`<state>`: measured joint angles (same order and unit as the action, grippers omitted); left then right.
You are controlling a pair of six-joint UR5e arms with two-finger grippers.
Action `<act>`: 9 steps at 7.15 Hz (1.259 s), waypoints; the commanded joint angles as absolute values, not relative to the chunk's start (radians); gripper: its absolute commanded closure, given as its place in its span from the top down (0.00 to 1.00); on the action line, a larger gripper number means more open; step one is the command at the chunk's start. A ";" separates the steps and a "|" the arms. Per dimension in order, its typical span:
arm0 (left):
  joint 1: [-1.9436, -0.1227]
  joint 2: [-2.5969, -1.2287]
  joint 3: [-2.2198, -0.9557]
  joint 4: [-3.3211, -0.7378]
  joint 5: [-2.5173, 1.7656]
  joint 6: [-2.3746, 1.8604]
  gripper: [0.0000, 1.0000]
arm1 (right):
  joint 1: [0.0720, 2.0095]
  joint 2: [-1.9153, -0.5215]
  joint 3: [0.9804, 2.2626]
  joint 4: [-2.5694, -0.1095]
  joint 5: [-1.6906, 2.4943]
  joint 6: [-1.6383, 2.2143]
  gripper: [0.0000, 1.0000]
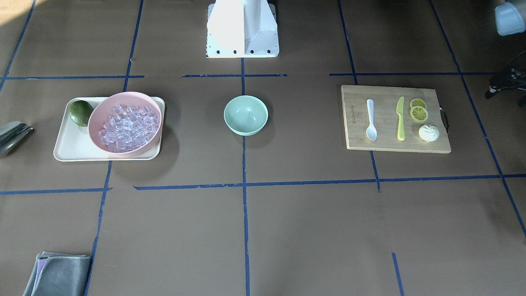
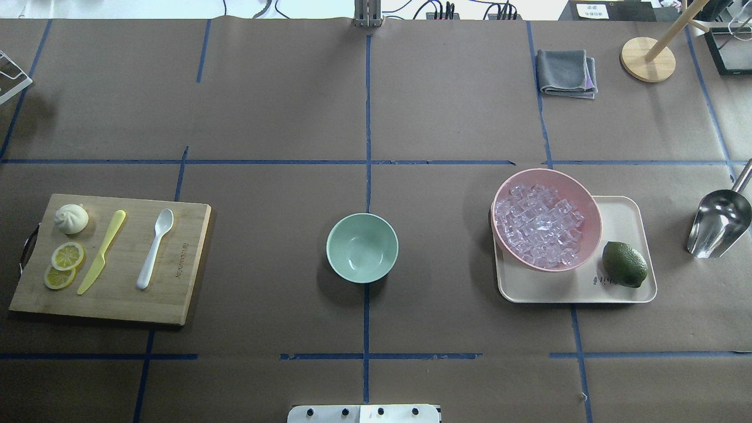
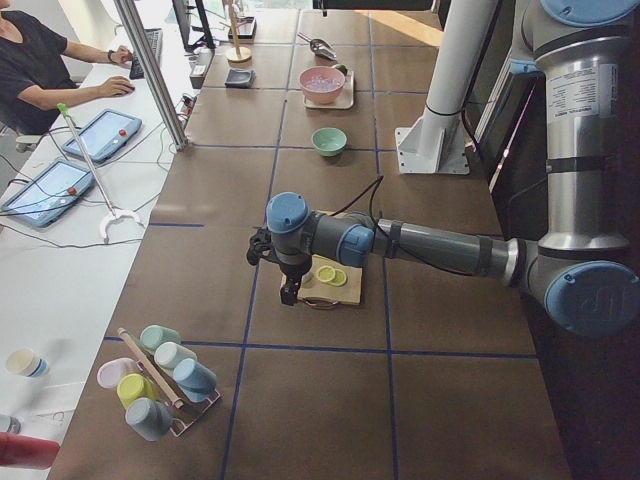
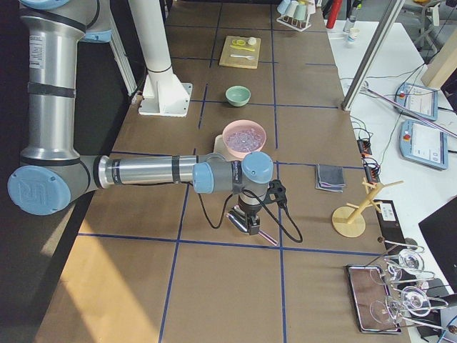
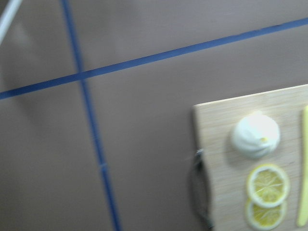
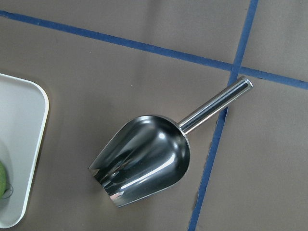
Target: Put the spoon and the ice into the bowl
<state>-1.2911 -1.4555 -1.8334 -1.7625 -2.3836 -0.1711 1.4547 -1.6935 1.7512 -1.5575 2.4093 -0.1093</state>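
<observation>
Pinch slim white plastic spoon (image 2: 154,249) mid-handle, clear of yellow-green plastic knife (image 2: 103,252) to its left. Left fingers (image 3: 289,294) spread.

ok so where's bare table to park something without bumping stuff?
Bare paper on both sides of the mint bowl: between it and the cutting board, and between it and the tray. Crowded: the tray, filled by the pink bowl and green fruit, and most of the board.
</observation>
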 commanded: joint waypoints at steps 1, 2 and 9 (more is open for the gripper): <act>-1.139 -1.494 -1.839 -1.954 -2.372 -0.460 1.00 | 1.453 -1.703 1.759 -1.559 2.422 -0.104 0.99; -1.043 -1.544 -1.835 -1.953 -2.355 -0.573 1.00 | 1.453 -1.706 1.761 -1.557 2.424 -0.106 0.99; -0.721 -1.677 -1.798 -1.947 -2.082 -0.753 0.91 | 1.453 -1.706 1.755 -1.559 2.424 -0.115 0.99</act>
